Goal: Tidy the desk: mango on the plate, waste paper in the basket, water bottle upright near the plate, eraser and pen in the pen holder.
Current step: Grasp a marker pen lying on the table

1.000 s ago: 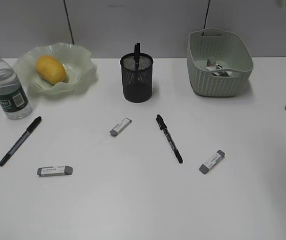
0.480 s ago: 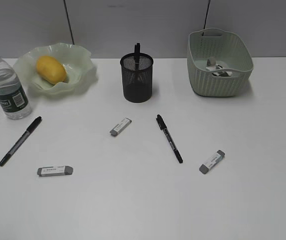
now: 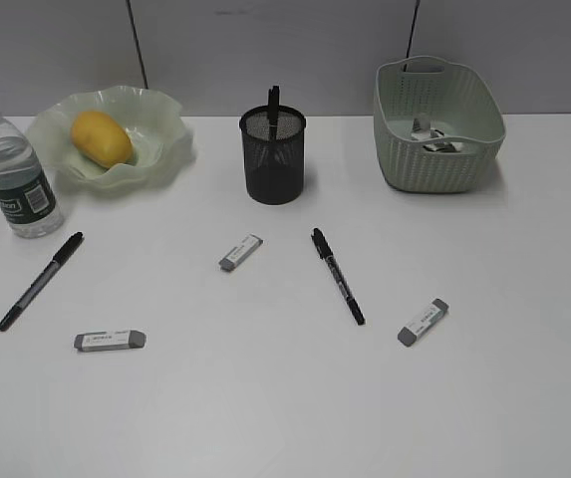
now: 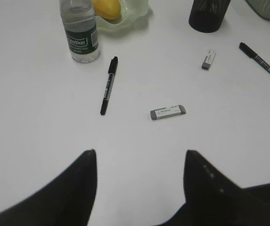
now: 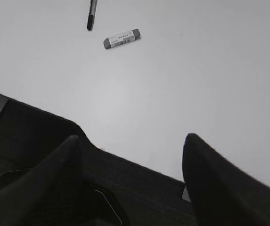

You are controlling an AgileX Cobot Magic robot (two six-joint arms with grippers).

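The mango (image 3: 101, 137) lies in the plate (image 3: 160, 119) at the back left, and the water bottle (image 3: 11, 169) stands upright beside it. Waste paper (image 3: 434, 136) sits inside the basket (image 3: 436, 164). The pen holder (image 3: 273, 159) holds one pen (image 3: 274, 100). Two pens (image 3: 41, 281) (image 3: 338, 276) and three erasers (image 3: 111, 341) (image 3: 241, 252) (image 3: 424, 322) lie on the desk (image 3: 265, 398). Neither gripper shows in the exterior view. My left gripper (image 4: 139, 157) hangs open and empty, short of an eraser (image 4: 168, 112) and a pen (image 4: 109, 85). My right gripper (image 5: 132, 139) is open and empty over the desk's edge.
In the right wrist view an eraser (image 5: 121, 39) and a pen tip (image 5: 92, 14) lie far ahead, with the dark area off the desk's front edge (image 5: 40, 136) below. The grey wall (image 3: 265, 50) stands behind the desk.
The dark shape of my right arm at the exterior view's right edge has withdrawn out of view. Nothing on the desk has moved.
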